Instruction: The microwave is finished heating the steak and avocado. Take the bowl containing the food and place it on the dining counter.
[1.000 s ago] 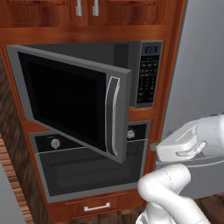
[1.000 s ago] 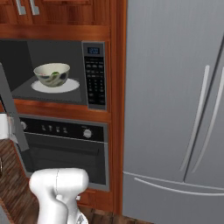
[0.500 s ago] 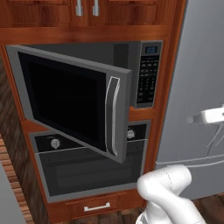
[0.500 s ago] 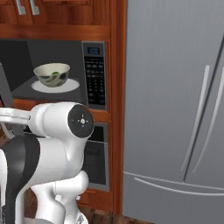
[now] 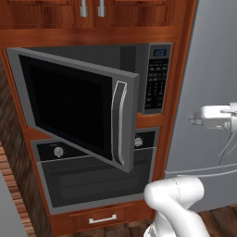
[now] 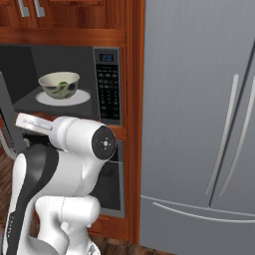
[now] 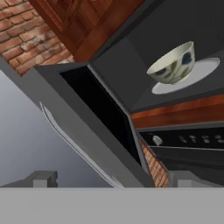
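Sitting on a white plate (image 6: 63, 97) inside the open microwave (image 6: 107, 84), the bowl (image 6: 59, 84) held something dark green, perhaps avocado; the gripper (image 7: 111, 179) hung well apart, jaws spread, empty.

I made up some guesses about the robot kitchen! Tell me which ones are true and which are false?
1. The microwave door is open. True.
2. The bowl is sitting on the floor. False: it sits on a white round plate inside the microwave.
3. The gripper is holding the bowl. False: its fingers are spread open with nothing between them, and the bowl is off in the distance.
4. There is an oven with knobs under the microwave. True.
5. The fridge stands to the left of the microwave. False: it stands to the right.
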Motion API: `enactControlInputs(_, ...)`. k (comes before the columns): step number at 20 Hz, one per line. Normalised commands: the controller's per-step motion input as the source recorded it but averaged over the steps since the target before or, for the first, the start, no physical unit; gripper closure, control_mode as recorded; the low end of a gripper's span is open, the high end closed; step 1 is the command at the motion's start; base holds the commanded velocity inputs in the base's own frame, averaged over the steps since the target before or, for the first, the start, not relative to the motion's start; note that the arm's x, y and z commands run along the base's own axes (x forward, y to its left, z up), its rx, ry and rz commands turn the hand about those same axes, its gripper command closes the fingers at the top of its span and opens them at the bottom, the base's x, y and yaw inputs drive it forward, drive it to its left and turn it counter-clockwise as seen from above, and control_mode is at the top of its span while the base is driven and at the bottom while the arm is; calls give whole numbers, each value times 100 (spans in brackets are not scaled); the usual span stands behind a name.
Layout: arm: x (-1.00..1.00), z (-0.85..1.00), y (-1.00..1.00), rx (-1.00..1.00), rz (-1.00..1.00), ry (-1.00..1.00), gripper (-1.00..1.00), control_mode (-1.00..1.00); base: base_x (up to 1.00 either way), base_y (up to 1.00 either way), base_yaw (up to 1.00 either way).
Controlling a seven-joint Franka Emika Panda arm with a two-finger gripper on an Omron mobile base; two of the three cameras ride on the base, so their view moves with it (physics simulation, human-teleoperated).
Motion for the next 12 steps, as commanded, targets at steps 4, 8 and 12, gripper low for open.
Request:
enactControlInputs(4,67,0,10,1,-9,5,-100,-100,0,0,0)
enactControlInputs(8,57,0,19,0,-5,9,-100,-100,0,0,0)
enactControlInputs(12,33,0,33,-1,0,14,-100,-100,0,0,0)
